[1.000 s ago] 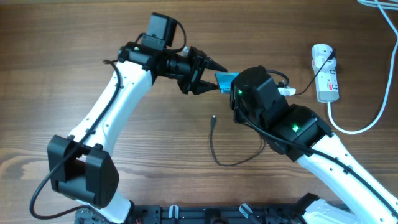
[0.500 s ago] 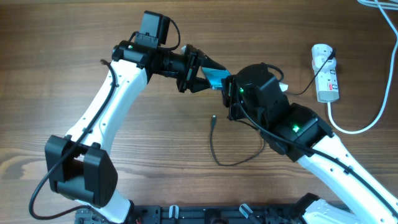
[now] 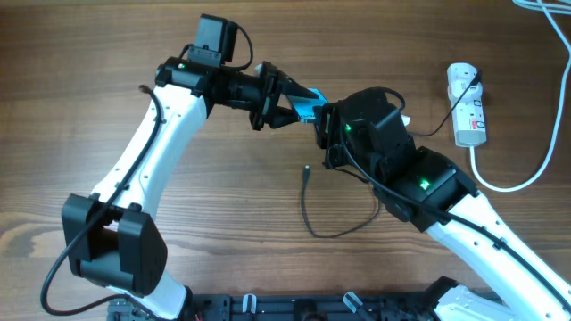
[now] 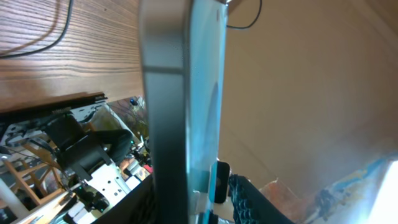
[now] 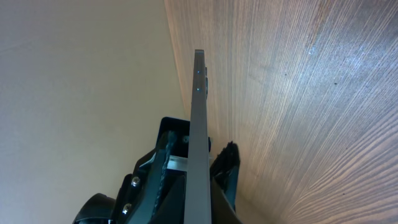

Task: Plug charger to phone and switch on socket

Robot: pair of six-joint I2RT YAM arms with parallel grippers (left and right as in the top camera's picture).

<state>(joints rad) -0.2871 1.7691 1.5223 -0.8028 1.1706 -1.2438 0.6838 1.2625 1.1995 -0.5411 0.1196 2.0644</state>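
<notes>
The phone (image 3: 310, 107) has a turquoise screen and is held in the air between both grippers, above the table. My left gripper (image 3: 297, 103) is closing on its left end. My right gripper (image 3: 323, 123) is mostly hidden under its own wrist and grips the other end. The left wrist view shows the phone (image 4: 186, 93) edge-on between the fingers (image 4: 194, 202). The right wrist view shows its thin edge (image 5: 198, 112) between the jaws (image 5: 198, 171). The charger (image 3: 335, 234) loops on the table, its plug tip (image 3: 306, 169) lying free below the phone. The white socket (image 3: 470, 111) lies at the far right.
A thick white cord (image 3: 526, 183) curves from the socket toward the right table edge. The charger's adapter sits in the socket's top end (image 3: 462, 76). The black robot bases stand along the front edge (image 3: 294, 308).
Both grippers and the phone between them have shifted a little to the left and slightly away from the front edge. The charger and the socket have not moved.
</notes>
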